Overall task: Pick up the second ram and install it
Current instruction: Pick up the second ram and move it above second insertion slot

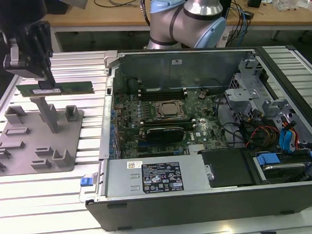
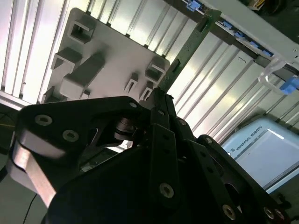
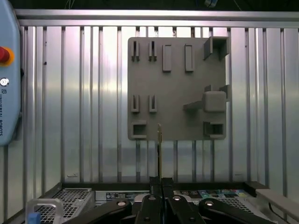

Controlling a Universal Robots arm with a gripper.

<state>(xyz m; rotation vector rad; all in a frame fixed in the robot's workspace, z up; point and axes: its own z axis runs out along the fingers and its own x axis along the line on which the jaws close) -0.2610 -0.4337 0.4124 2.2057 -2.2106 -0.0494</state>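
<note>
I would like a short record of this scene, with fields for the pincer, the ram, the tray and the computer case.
pincer: shut on the second ram, at the exterior view's left
second ram: green stick, held level in the air above the grey tray's post
grey tray: lies on the ribbed table, beside the case
computer case: open, board exposed, at the exterior view's right of the tray

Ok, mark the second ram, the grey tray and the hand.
second ram [image 1: 66, 89], exterior view, middle of its green board.
grey tray [image 1: 69, 135], exterior view, bare flat base.
hand [image 1: 49, 81], exterior view, fingertips shut on the ram.
</note>
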